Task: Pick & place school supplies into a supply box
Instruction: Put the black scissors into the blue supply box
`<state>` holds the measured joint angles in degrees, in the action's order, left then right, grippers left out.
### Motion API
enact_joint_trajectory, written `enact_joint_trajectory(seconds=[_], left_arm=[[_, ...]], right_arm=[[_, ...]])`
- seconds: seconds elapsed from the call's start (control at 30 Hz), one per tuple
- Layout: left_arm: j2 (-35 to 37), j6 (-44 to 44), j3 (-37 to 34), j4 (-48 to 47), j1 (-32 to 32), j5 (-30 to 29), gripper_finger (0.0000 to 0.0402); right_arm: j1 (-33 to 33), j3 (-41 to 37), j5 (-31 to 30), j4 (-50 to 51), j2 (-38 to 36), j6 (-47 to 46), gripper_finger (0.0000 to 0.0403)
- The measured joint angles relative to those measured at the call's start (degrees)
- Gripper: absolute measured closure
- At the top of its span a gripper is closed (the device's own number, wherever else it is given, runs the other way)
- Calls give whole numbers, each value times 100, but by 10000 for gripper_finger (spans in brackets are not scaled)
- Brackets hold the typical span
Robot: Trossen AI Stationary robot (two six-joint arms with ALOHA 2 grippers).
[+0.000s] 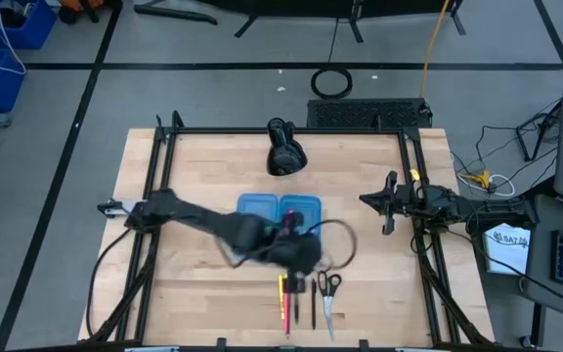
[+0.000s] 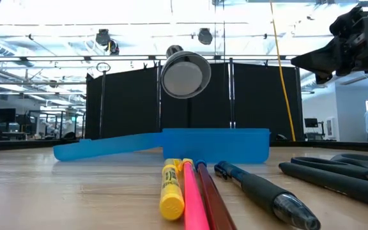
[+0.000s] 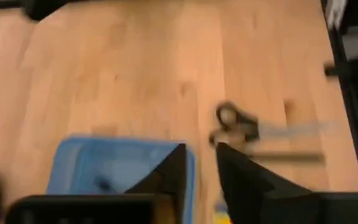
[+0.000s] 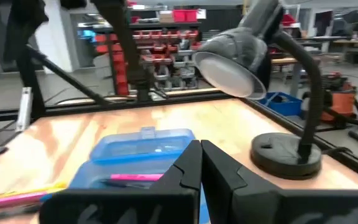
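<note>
The blue supply box (image 1: 262,205) lies open at mid table, with a pink pen (image 4: 135,177) inside it. Near the front edge lie a yellow marker (image 2: 171,185), a pink pencil (image 2: 193,201), a red one (image 2: 211,201), a black pen (image 2: 260,188) and black-handled scissors (image 1: 328,293). My left gripper (image 1: 306,252) hovers above the table between the box and the pens. In the left wrist view the left gripper (image 3: 201,149) is open by a narrow gap and empty. My right gripper (image 1: 368,200) waits raised at the right. The right wrist view shows the right gripper (image 4: 199,146) shut and empty.
A black desk lamp (image 1: 283,149) stands behind the box, its shade facing the front. A black frame (image 1: 164,132) runs around the table's edges. Bare wood lies left of the pens and in front of the box's left half.
</note>
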<state>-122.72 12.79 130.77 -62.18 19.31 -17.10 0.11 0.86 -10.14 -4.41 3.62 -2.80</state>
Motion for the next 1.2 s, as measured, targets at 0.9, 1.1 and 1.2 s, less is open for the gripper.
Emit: enact_joint_trajectory(seconds=[0.9, 1.1, 1.2], left_arm=[[6271, -899, -10132, 7222, 129, 87, 399], [7075, -972, -11194, 8031, 52, 200, 400], [7302, -836, -11644, 8393, 52, 115, 399]], right_arm=[[1, 0, 297, 154, 208, 298, 403], [1, 0, 296, 29, 363, -359, 403], [1, 0, 294, -322, 358, -588, 403]])
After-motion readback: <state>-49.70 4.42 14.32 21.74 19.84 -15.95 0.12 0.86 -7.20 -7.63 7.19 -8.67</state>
